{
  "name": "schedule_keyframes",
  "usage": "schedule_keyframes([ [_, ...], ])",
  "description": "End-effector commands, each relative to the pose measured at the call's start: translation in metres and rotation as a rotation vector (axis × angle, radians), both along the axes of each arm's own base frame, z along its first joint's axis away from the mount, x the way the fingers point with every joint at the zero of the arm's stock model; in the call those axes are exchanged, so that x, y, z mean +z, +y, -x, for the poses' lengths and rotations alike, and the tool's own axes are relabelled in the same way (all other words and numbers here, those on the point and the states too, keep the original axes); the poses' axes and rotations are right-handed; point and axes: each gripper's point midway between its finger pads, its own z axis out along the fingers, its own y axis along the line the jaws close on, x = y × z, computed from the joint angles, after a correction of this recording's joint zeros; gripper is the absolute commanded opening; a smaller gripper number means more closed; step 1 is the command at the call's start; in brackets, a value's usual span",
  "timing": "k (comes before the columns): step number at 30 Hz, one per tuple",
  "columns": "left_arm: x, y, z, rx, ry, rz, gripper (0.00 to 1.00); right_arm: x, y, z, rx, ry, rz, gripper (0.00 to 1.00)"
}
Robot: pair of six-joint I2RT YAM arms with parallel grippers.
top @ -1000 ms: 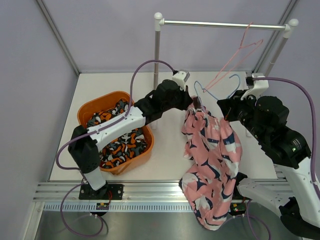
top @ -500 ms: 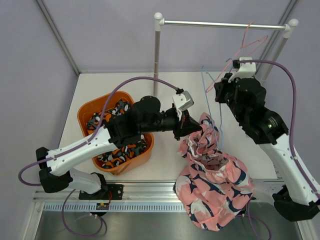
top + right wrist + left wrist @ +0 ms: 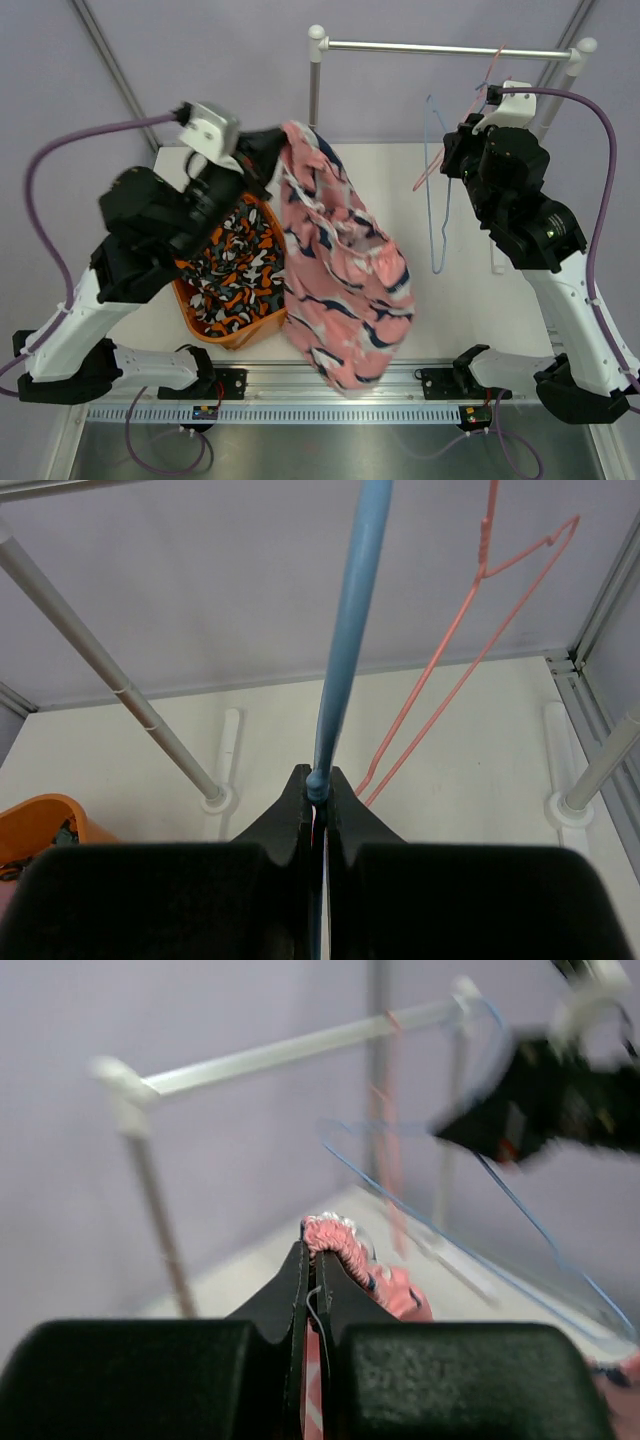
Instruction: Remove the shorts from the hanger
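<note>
Swung left off the thin blue wire hanger [image 3: 345, 630], soft pink navy-blotched shorts [image 3: 340, 270] hung from clenched left jaws beside the orange plastic basket [image 3: 232, 340], seemingly for dropping, while right jaws pinched the hanger.

The overhead camera sits high behind both arm bases, looking down and forward across the whole white surface [image 3: 460, 300] to the silver metal rail [image 3: 445, 48] at the back. The left wrist camera peers closely along its black left hand [image 3: 312, 1255], over the pink blotched fabric shorts [image 3: 345, 1245], at that rail and the thin blue wire hanger [image 3: 540, 1235]. The right wrist camera looks along its black right hand [image 3: 317, 780], close upon the same hanger.
</note>
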Motion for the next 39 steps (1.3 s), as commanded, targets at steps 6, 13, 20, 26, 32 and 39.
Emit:
schedule_keyframes([
  [6,0.212,0.172,0.005,0.56,-0.419,0.383,0.0,0.01,-0.001,0.017,0.041,-0.021,-0.061,0.0],
  [13,0.194,0.199,0.011,0.664,-0.464,0.389,0.0,0.003,-0.002,0.028,0.071,-0.017,-0.062,0.0],
  [20,0.126,0.163,-0.028,0.667,-0.361,0.234,0.0,0.0,-0.006,0.036,0.084,-0.012,-0.06,0.0],
  [26,0.027,0.137,-0.062,0.591,-0.141,0.207,0.0,-0.007,-0.009,0.047,0.097,0.0,-0.059,0.0],
  [32,-0.096,0.095,-0.074,0.446,0.148,0.195,0.0,-0.009,-0.011,0.051,0.1,0.002,-0.058,0.0],
  [39,-0.28,0.14,-0.085,0.699,0.61,0.357,0.0,-0.013,-0.008,0.051,0.113,0.007,-0.057,0.0],
])
